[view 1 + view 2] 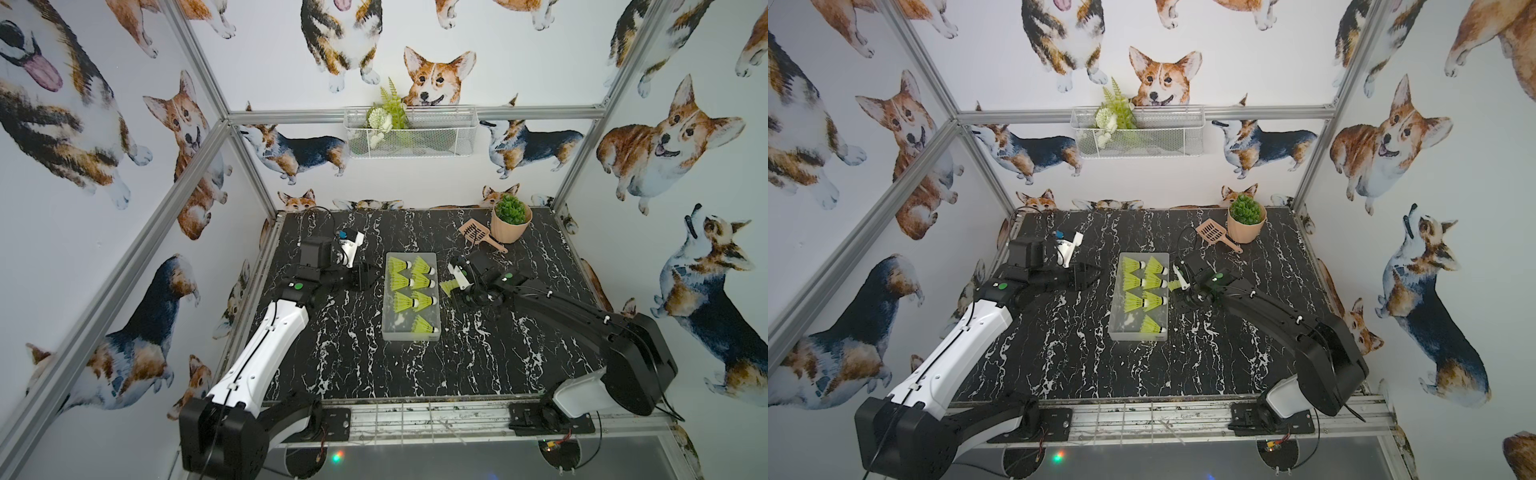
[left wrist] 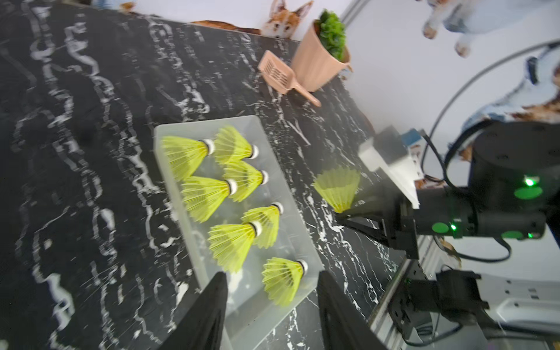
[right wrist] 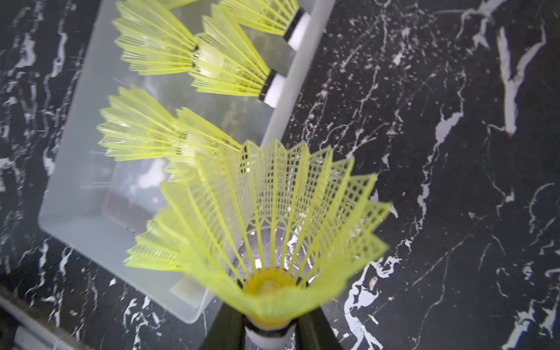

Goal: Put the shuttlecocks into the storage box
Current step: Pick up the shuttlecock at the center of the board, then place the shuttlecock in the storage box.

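1. The table carries the box at its middle, with one arm on each side.
2. The box is nearly full. Its only bare floor is the near corner on the left arm's side. It looks light, so a knock to a wall would probably slide it.
3. The left gripper hovers near the box's left wall, its jaws partly apart with nothing between them. If it moves in while the other arm crosses, the two could collide over the box.
4. The right gripper is clamped on the tip of the held shuttlecock. The rounded tip gives little hold, so the shuttlecock could pivot or slip out.
5. Seven shuttlecocks lie on their sides in the box, in two columns. The free corner is past the nearest one, so a low approach could snag skirts or drop the newcomer on top.
6. The held shuttlecock is just beside the right wall, outside the box, with its skirt pointing toward it. Carried too low, the skirt would catch the wall. Released early, it would land on the table.
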Available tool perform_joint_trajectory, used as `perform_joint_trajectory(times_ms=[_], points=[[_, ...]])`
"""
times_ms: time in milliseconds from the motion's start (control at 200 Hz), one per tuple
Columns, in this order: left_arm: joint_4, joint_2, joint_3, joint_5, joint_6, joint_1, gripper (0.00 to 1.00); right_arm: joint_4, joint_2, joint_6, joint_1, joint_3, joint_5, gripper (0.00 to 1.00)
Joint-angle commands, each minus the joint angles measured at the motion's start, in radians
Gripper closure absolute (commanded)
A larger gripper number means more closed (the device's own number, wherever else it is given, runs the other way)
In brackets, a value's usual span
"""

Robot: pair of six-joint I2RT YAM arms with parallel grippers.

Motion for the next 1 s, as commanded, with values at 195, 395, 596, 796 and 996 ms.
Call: perform_joint_trajectory(times_ms=[195,395,596,796,996], points=[[-0.142,0.141,0.198,-0.037,0.218,-0.279,0.49,-0.169,-0.019,-0.193,0.001,0.127,-0.253,0.77],[-0.165,0.203,0.255,-0.042,0.285,-0.355,0.48,-0.19,-0.012,-0.222,0.003,0.153,-0.331,0.77],[-0.152,0.227,0.272,-0.063,0.31,-0.37,0.47,-0.205,-0.018,-0.235,0.008,0.16,-0.369,0.77],[-0.154,0.266,0.285,-0.028,0.314,-0.37,0.48,-0.208,-0.023,-0.236,0.014,0.159,-0.383,0.77],[-0.158,0.288,0.294,0.023,0.316,-0.369,0.51,-0.207,-0.026,-0.236,0.015,0.159,-0.379,0.77]])
